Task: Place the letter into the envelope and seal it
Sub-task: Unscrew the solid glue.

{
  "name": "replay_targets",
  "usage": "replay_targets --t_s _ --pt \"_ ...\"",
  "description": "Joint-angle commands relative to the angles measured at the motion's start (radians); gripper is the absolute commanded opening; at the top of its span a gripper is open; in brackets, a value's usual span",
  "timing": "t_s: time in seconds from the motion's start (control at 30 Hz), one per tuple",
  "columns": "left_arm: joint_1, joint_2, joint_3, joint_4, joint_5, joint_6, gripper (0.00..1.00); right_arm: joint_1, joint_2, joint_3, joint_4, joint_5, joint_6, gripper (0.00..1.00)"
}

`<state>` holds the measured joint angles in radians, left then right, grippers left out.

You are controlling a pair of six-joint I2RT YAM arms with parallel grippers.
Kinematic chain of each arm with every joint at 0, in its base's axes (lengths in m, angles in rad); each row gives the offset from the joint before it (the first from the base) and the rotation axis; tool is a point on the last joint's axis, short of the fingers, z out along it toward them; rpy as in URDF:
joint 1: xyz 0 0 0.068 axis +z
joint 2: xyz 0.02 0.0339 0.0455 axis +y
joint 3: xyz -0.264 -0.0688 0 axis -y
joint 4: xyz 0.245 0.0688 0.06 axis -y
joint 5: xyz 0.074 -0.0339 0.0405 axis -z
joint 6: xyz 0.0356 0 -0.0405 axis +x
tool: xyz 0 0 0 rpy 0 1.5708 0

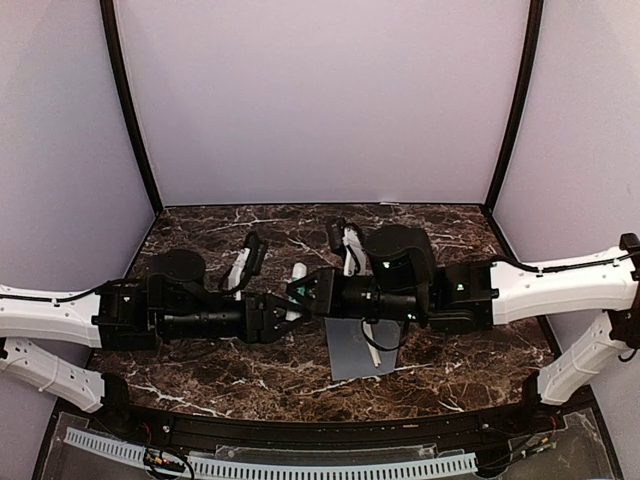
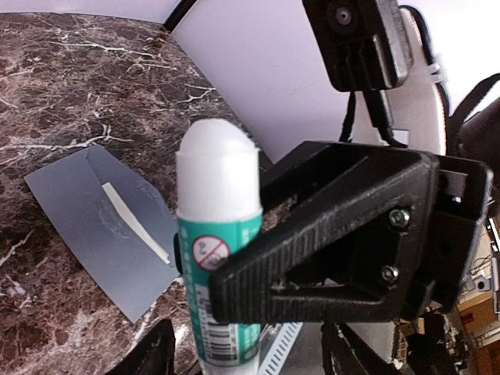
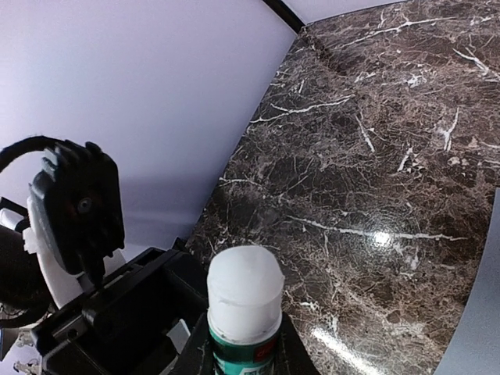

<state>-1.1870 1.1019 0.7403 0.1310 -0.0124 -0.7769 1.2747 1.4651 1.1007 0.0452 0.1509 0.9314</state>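
The right gripper is clamped narrow on a glue stick, upright with its white top up, held clear above the table. The left gripper meets it tip to tip. Its fingers stand wide on either side of the stick's base, seemingly not touching it. Below the right gripper's wrist the envelope lies flat on the marble with a pale strip across it. No letter shows outside, so it may already be inside, though that cannot be confirmed. On that reading, gluing the flap and pressing it shut are left. Whether the white top is cap or bare glue is unclear.
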Motion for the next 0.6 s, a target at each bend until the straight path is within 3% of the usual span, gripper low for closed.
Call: replay_targets --t_s 0.0,0.2,0.33,0.57 --pt "0.01 -0.08 -0.057 0.189 0.113 -0.012 0.67 0.007 -0.073 -0.06 0.156 -0.093 -0.023 0.03" --pt "0.015 -0.077 -0.058 0.251 0.288 -0.03 0.75 -0.008 -0.135 -0.118 0.256 -0.143 -0.013 0.03" --pt "0.015 -0.053 -0.047 0.298 0.388 -0.049 0.75 -0.023 -0.163 -0.164 0.365 -0.222 -0.017 0.03" --pt "0.015 -0.053 -0.063 0.402 0.407 -0.08 0.5 -0.03 -0.185 -0.207 0.502 -0.315 -0.021 0.03"
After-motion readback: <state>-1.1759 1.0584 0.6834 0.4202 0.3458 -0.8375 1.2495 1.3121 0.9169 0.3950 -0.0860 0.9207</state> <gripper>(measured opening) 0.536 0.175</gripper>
